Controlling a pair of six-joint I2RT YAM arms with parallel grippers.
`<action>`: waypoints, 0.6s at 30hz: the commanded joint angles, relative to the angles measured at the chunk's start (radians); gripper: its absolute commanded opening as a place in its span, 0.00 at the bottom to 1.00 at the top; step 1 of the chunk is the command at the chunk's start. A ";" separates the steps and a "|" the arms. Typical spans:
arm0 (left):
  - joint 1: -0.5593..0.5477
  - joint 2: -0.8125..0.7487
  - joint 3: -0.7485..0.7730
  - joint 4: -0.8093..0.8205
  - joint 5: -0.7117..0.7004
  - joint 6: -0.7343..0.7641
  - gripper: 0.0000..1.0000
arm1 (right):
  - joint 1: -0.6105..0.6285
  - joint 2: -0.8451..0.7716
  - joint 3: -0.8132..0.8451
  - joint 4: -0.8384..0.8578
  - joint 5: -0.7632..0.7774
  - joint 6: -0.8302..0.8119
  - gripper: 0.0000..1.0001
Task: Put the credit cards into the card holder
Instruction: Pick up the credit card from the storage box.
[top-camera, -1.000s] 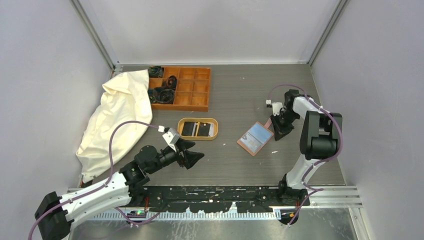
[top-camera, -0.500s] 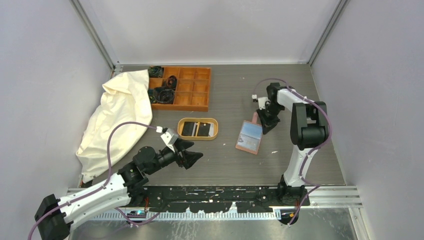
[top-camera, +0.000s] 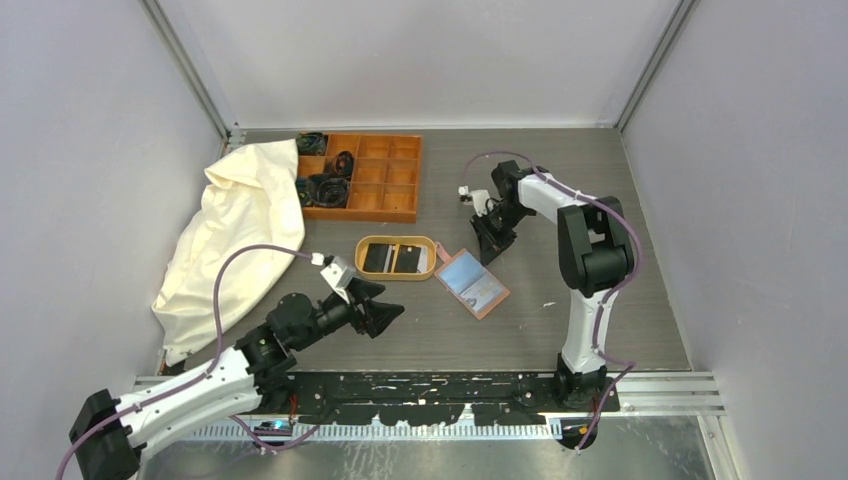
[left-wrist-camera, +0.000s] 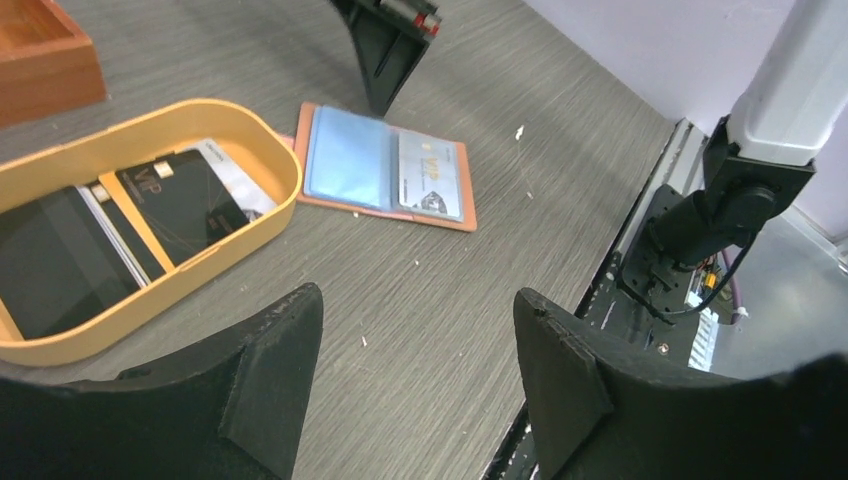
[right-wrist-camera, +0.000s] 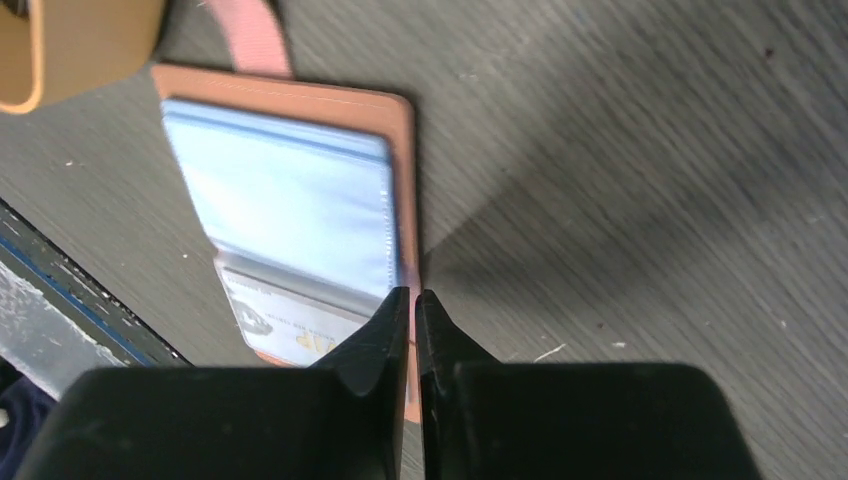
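Right gripper (right-wrist-camera: 412, 305) pinched on edge of open holder (top-camera: 470, 284) — flat on table, just right of tray (left-wrist-camera: 200, 272) with black cards (left-wrist-camera: 185, 190). Left gripper (left-wrist-camera: 418, 320) spread, empty, near tray — box (top-camera: 385, 190), cloth (top-camera: 235, 230) behind.

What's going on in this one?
The right pincer is shut, with its tips at the edge of the open card holder, which lies flat beside the tray. One pale card already sits in the holder, and black cards are in the tray. The left pincer hangs open near the tray, holding nothing.
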 joint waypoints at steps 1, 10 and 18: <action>0.002 0.071 -0.004 0.061 -0.028 -0.033 0.69 | 0.000 -0.205 -0.047 0.030 -0.020 -0.065 0.13; 0.004 0.267 0.032 0.149 -0.062 -0.065 0.64 | 0.126 -0.538 -0.402 0.053 -0.368 -0.546 0.40; 0.004 0.309 0.052 0.125 -0.093 -0.112 0.63 | 0.429 -0.443 -0.446 0.232 -0.028 -0.478 0.22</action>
